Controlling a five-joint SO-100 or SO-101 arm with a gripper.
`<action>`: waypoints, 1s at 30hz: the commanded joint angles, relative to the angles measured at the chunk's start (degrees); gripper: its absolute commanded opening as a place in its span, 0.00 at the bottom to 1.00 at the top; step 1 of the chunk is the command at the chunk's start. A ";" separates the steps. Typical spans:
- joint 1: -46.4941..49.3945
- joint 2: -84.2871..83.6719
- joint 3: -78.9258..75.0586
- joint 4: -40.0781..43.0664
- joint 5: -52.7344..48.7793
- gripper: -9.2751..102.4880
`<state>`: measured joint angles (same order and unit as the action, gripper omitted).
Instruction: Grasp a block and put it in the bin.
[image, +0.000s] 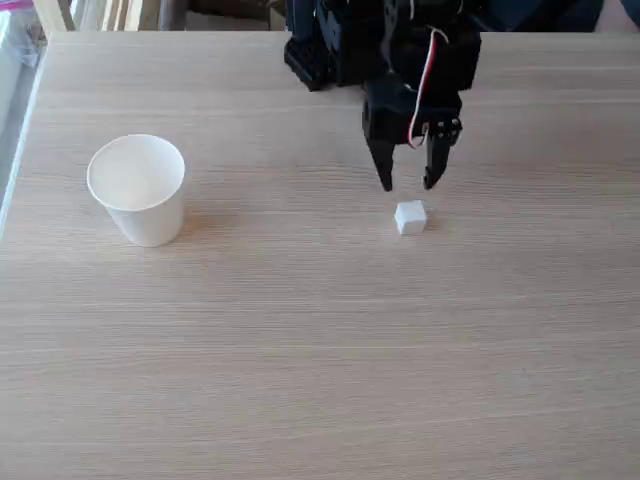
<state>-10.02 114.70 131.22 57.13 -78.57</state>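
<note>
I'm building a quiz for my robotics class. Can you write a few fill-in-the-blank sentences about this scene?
1. The small white cube lies on the wooden ____.
2. The white paper cup stands to the ____ of the cube in the fixed view.
3. The black two-finger gripper hangs above the cube with its jaws ____.

Missing words: table; left; open

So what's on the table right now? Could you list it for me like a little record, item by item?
surface: light wooden table
block: small white cube, on the table right of centre
bin: white paper cup, upright, at the left, apart from the cube
gripper: black, jaws open, pointing down just above and behind the cube, not touching it
cube in cup: no
</note>
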 joint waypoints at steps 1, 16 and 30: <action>-0.35 -1.32 -2.72 -1.23 0.09 0.31; -0.53 -4.83 -5.45 -3.60 -0.35 0.32; -0.53 -10.81 -6.94 -7.82 1.32 0.31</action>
<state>-10.02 104.15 126.65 50.19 -77.70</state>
